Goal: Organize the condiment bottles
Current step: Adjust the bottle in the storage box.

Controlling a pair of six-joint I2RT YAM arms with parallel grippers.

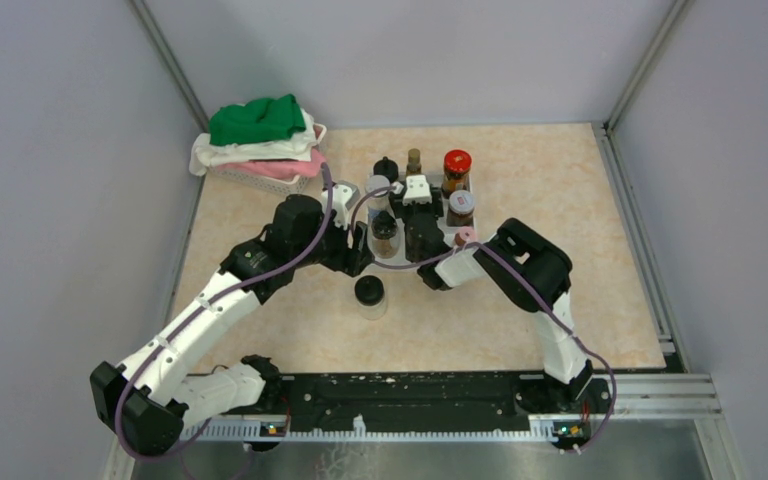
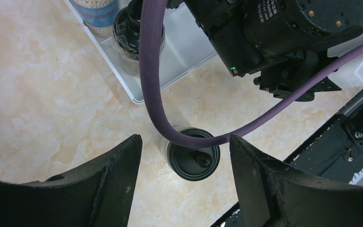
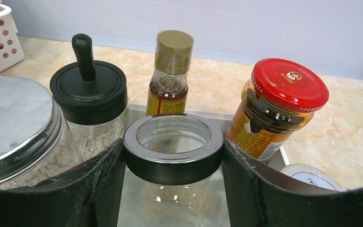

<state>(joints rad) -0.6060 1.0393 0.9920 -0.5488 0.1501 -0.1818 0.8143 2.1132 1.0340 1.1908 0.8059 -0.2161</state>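
Right hand pinching clear-lidded jar; left hand spread, black-capped jar on tabletop below it.

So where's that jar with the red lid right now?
In the overhead view the red-lidded jar stands at the right end of the bottle group's back row, just right of the slim amber bottle.
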